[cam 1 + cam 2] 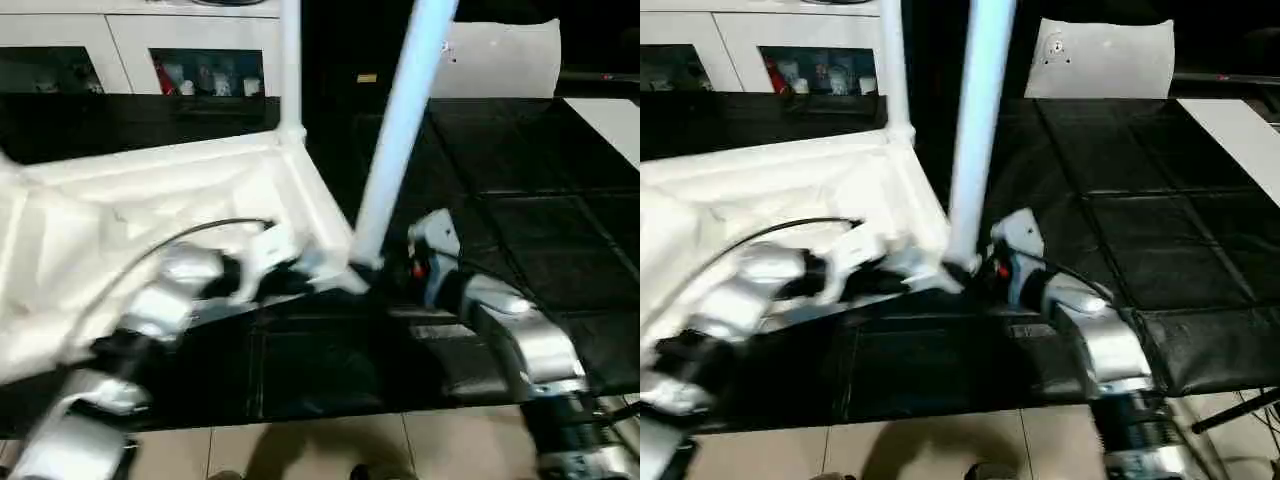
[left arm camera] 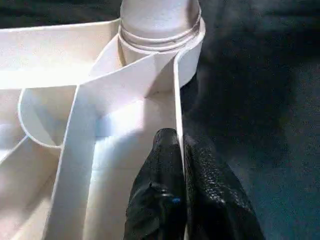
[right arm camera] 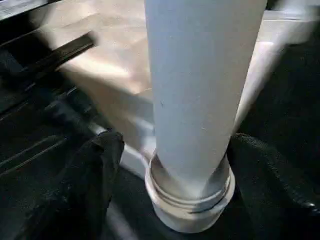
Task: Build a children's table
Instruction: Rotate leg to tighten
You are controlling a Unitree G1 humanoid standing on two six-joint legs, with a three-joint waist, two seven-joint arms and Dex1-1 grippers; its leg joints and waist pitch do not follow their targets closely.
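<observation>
Upside down on the black surface lies the tabletop; left pincer clamps its rim, right pincer spread wide around the near leg.

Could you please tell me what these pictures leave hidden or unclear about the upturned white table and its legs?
- The tapered white tube leg in the near corner socket: its top is cut off by the upper edge of both eye views.
- The white plastic ribbed tabletop: its left part is cut off by the eye views' left edge, and the left forearm covers part of it.
- Whether that leg is screwed fully home: cannot be told.
</observation>
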